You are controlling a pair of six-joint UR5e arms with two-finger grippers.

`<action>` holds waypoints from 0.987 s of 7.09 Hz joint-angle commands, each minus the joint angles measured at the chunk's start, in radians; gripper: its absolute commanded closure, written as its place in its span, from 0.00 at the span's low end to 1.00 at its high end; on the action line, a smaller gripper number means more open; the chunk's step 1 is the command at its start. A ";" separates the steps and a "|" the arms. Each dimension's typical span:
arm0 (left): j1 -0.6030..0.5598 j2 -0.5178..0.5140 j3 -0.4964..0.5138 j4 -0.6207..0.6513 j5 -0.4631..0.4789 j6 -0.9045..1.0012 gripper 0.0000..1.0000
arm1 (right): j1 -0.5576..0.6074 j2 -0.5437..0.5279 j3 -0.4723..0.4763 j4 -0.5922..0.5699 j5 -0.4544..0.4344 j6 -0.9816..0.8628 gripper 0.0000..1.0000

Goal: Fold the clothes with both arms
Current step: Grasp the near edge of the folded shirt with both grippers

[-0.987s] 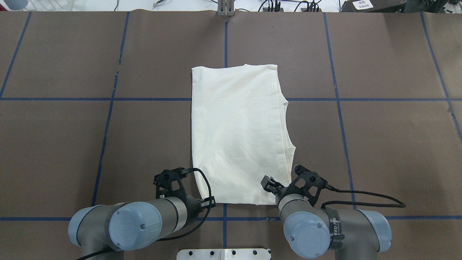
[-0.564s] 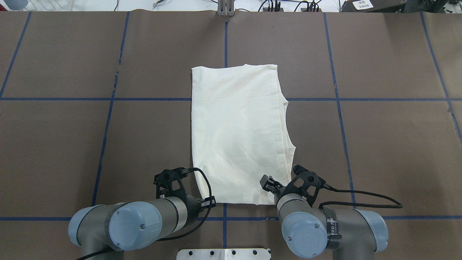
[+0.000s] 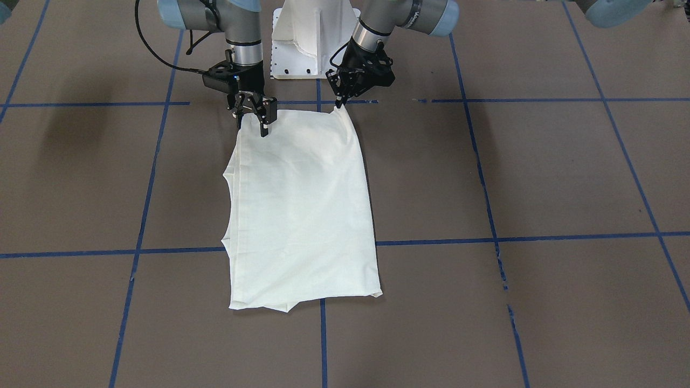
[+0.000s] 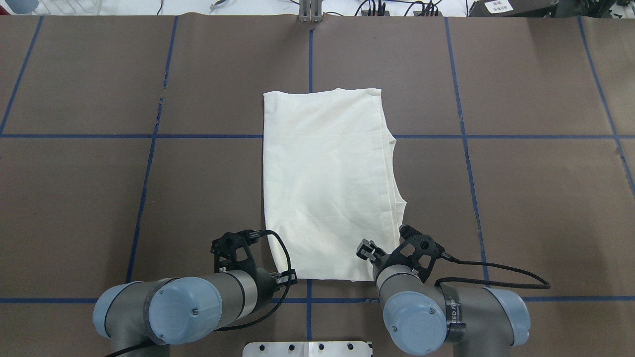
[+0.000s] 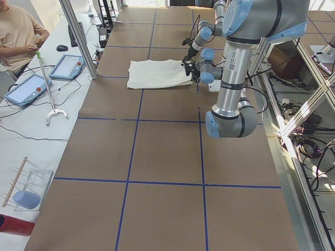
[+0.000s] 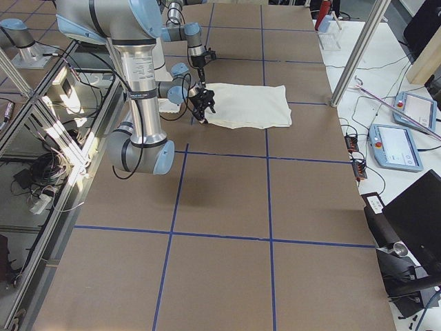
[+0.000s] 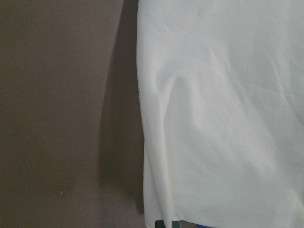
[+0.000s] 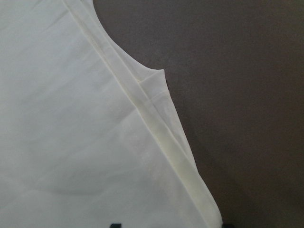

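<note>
The cream shirt (image 4: pixel 327 183) lies flat on the brown table as a long folded rectangle, plain side up; its print is hidden. In the front-facing view my left gripper (image 3: pixel 339 106) is at the shirt's (image 3: pixel 302 210) near corner on my left, shut on the cloth, which rises to a small peak there. My right gripper (image 3: pixel 252 128) is open, with its fingers straddling the other near corner where stacked hems (image 8: pixel 156 123) meet. The left wrist view shows a raised ridge in the cloth (image 7: pixel 223 118) that runs toward the fingers.
The white pedestal base (image 3: pixel 307 37) stands just behind the two grippers. Blue tape lines (image 4: pixel 310 59) cross the brown table. An operator (image 5: pixel 18 31) sits at a side desk with tablets, beyond the table's far edge.
My right arm has shifted slightly left, toward the shirt's near corner. My left arm and the shirt have not moved.
</note>
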 commanded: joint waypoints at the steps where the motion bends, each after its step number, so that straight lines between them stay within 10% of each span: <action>1: 0.000 0.001 -0.002 0.000 0.000 0.001 1.00 | -0.001 0.002 0.000 -0.001 -0.001 0.021 0.72; 4: 0.000 0.001 -0.008 0.000 0.000 -0.001 1.00 | -0.004 0.002 0.001 -0.001 -0.002 0.031 1.00; 7: -0.011 0.011 -0.112 0.040 -0.010 0.034 1.00 | 0.009 -0.004 0.099 -0.013 0.002 0.029 1.00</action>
